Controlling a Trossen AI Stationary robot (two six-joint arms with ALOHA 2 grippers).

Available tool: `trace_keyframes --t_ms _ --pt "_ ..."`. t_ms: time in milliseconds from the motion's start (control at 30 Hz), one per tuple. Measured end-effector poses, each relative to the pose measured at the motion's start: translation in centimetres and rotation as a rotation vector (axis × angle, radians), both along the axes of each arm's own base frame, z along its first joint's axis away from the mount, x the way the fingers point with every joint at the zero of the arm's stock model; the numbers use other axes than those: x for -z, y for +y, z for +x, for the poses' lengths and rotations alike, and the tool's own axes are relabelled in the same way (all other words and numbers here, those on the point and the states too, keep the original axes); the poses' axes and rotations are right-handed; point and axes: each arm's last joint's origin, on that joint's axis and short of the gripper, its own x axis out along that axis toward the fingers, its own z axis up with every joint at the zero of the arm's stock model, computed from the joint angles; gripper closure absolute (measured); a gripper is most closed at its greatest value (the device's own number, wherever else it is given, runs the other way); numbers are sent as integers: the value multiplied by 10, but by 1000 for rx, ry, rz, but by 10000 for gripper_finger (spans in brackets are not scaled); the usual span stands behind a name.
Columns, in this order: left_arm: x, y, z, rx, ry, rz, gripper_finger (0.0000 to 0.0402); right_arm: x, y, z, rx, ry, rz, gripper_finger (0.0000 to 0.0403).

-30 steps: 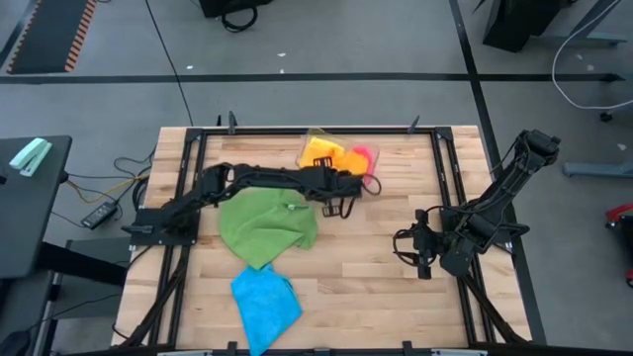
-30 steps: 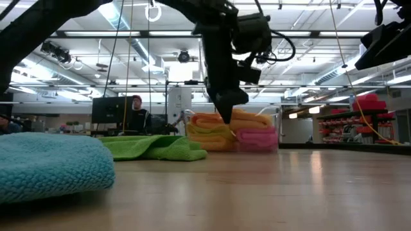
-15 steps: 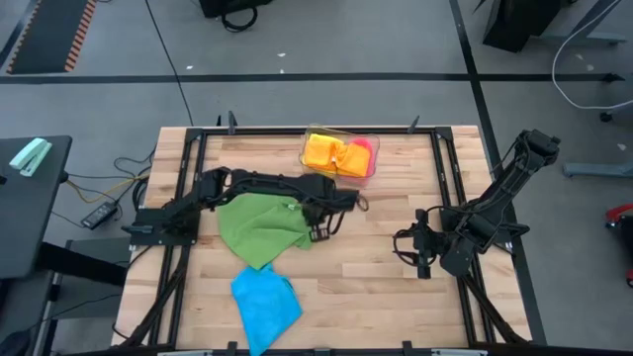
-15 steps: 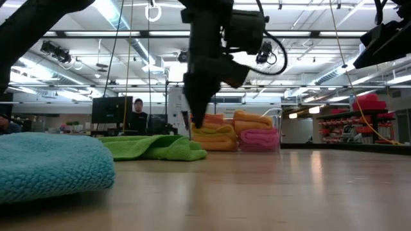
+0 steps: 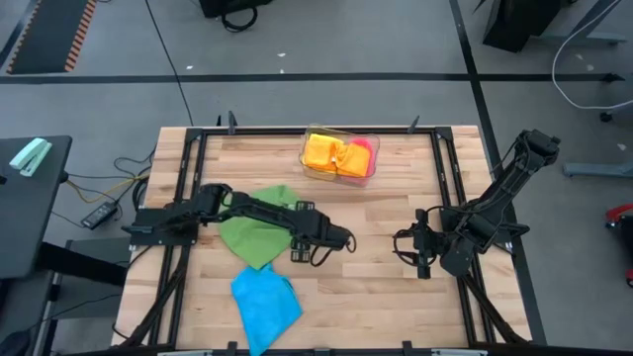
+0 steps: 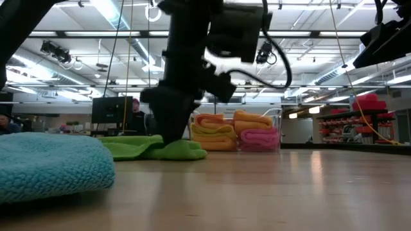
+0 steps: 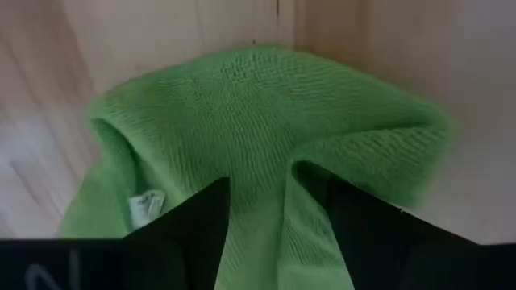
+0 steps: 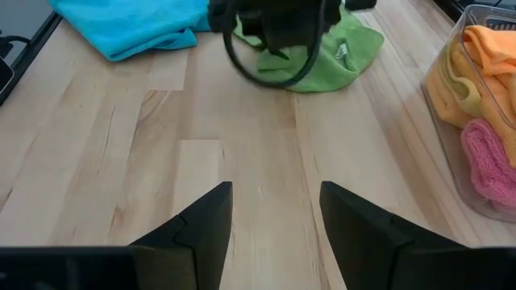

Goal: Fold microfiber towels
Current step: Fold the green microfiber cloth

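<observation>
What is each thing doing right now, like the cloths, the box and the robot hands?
green towel: crumpled, one edge between the left gripper's fingers
blue towel: loose, lying on the table
clear tray: holding folded orange, yellow and pink towels
left gripper: open, down on the green towel
right gripper: open, empty, waiting above the table

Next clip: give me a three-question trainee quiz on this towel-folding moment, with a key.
1. True or false: the left end effector is open over the green towel.
2. Which towel lies nearest the table's front edge? A) pink B) blue C) orange
3. Fill in: the right end effector waits over bare ____.

Key: 1 true. 2 B, the blue towel. 3 wood, on the table; the clear tray holds the others.
</observation>
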Motion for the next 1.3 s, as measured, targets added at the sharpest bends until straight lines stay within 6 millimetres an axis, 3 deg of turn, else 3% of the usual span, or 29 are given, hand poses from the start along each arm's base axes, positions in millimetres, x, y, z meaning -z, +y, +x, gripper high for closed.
trace_keyframes --t_ms 167,367,433,567,667,900,1067,1167,1300 --pt "16 1 -7 24 35 11 221 0 0 0 5 -5 -5 205" --pt "17 -3 -2 51 -18 2 362 0 0 0 9 -9 -8 205" --pt "12 -5 -1 47 -19 2 386 0 0 0 9 -9 -8 205" --pt "-9 -14 7 64 -66 10 379 0 0 0 9 -9 -8 205" --pt "-38 -23 14 86 -124 40 388 0 0 0 9 -9 -8 205" --pt "-96 -41 32 89 -401 100 381 0 0 0 9 -9 -8 205" --pt "-108 -52 51 133 -626 70 392 -1 1 1 1 -21 -6 205" --pt "-111 -54 57 205 -667 80 392 -3 6 7 -36 -70 -13 205" --pt "-114 -53 54 150 -686 144 374 -3 16 20 -98 -128 -87 205"
